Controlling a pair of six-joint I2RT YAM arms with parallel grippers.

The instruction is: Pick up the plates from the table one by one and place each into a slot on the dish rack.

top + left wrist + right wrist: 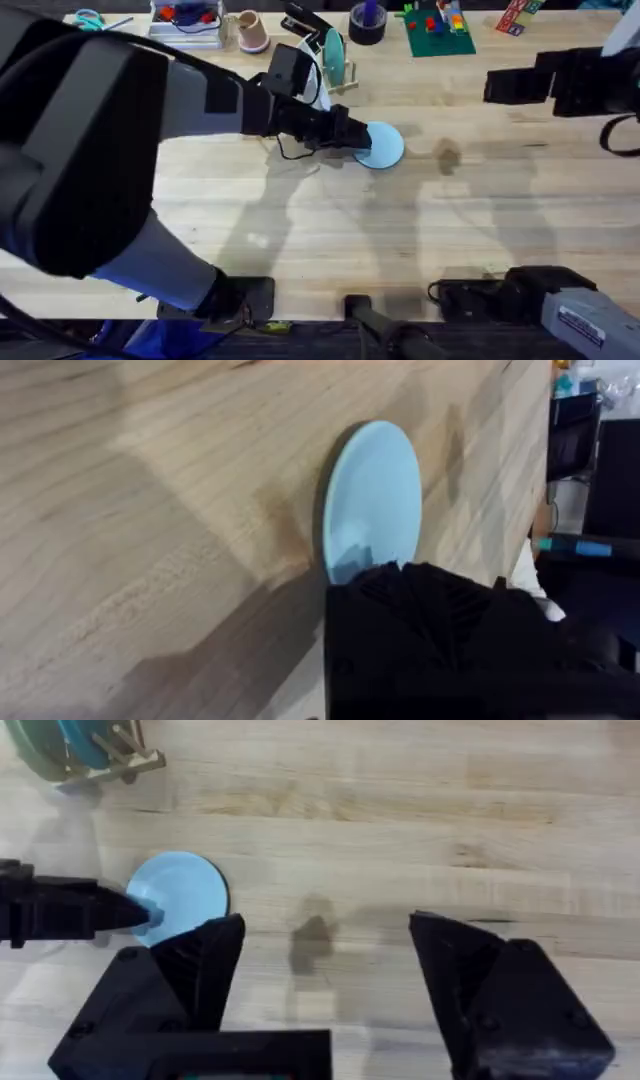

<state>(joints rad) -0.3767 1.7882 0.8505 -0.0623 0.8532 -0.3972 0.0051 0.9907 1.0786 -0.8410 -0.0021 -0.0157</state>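
Left claw (358, 140) sits low at the near edge of the light blue plate (383, 146), fingers closed on the rim; the right wrist view shows the tips meeting the plate edge, and the left wrist view shows the plate running straight out from between the fingers. Whether the plate is already clear of the table (420, 230) cannot be told; it looks flat or only slightly raised.

Right claw (325, 955) hangs well off to the side, over bare wood, fingers spread wide, holding nothing.

Step in hand, as judged: the grasp on the blue plate, at or just after closing. Next move calls for a lift, then turning the plate on edge and carrying it the short way back to the dish rack (338, 70), which stands just behind the left arm. The slots look narrow, so the plate must line up with the pegs before it goes down. An edge pinch on smooth plastic may slip during the turn.

Plate: small, round, flat, plain pale blue, matt, no pattern. Rack: pale wood, thin pegs, with a teal plate (333, 52) already standing upright in it.
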